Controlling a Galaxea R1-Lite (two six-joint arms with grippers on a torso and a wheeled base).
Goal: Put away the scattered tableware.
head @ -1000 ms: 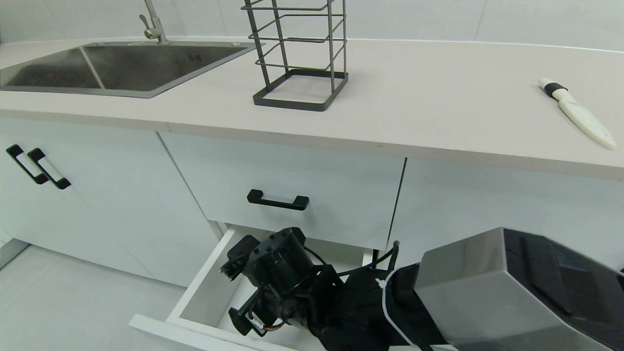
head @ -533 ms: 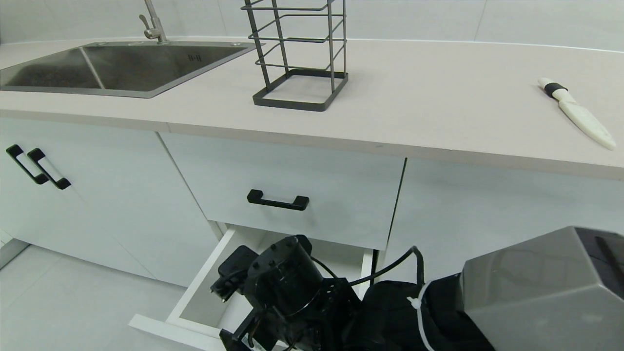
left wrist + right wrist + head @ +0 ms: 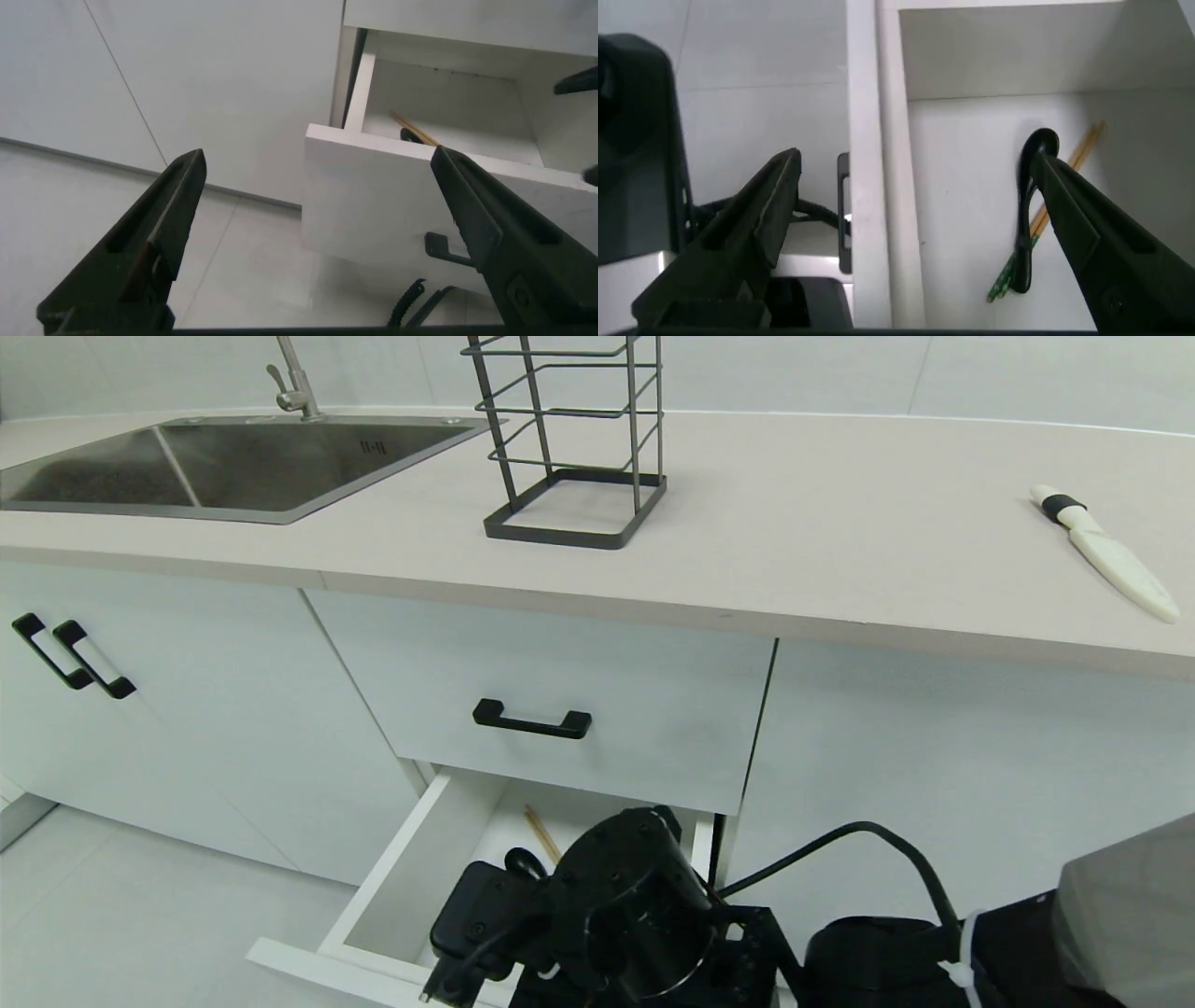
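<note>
Hanging low in front of the cabinet, the left pincer (image 3: 316, 161) gapes wide and carries nothing; the open lower drawer (image 3: 397, 882) lies just ahead of it. The right pincer (image 3: 915, 161) hovers above that drawer, likewise wide and empty. Beneath it a black spoon (image 3: 1029, 224) rests on the drawer floor, close alongside a pair of wooden chopsticks (image 3: 1072, 170).

With those pieces in and both pincers free, the step in hand looks like the gap between one drop-off and the next pickup. A white knife (image 3: 1111, 560) lies on the countertop (image 3: 840, 523), well above the right pincer and far off to its right. The next move therefore probably calls for lifting that arm clear of the drawer rim and over the counter edge, then closing on the knife's handle rather than its blade.

Above the pincers, from left to right, the pale counter carries a steel sink (image 3: 280, 448) with its faucet (image 3: 295, 387), then a wire rack (image 3: 551, 536), then the knife. An upper drawer with a black handle (image 3: 532, 720) sits shut just above the right pincer. Cabinet doors with paired black handles (image 3: 93, 661) stand to its left, and pale tiles cover the floor (image 3: 140, 915).
</note>
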